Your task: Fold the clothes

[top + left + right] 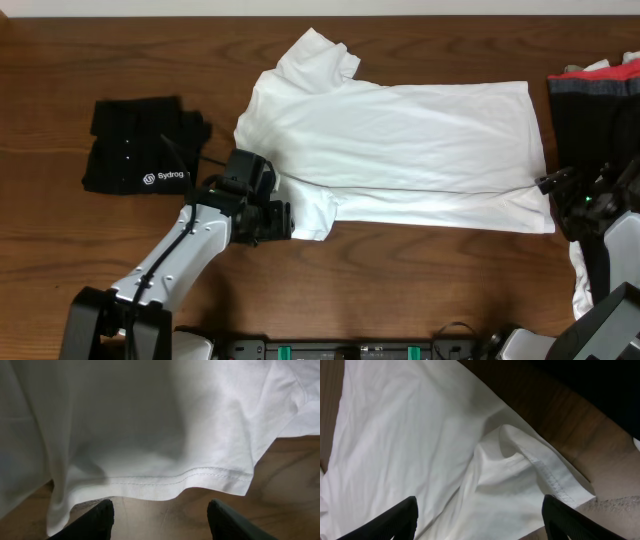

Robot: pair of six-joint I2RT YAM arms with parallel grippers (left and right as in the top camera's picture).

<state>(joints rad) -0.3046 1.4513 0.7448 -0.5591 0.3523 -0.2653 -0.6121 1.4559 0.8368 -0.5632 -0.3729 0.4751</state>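
Your left hand (pixel 160 522) and right hand (pixel 480 520) are released; push the left squarely over the plain white fabric T-shirt's (pixel 400 140) sleeve hem (pixel 165 480).

Robotics lab bench, not a home — left arm (pixel 180 250) & right arm (pixel 628 235) at a wood-grain table (pixel 60 50), black hardware rail (pixel 340 350) w/ green connectors along the near edge. Garments spread out: white T-shirt (pixel 400 140), black folded shirt (pixel 135 150), stacked pile (pixel 595 85) at right.

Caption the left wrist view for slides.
Open left pincer facing the stitched hem of a white T-shirt on a wooden table.
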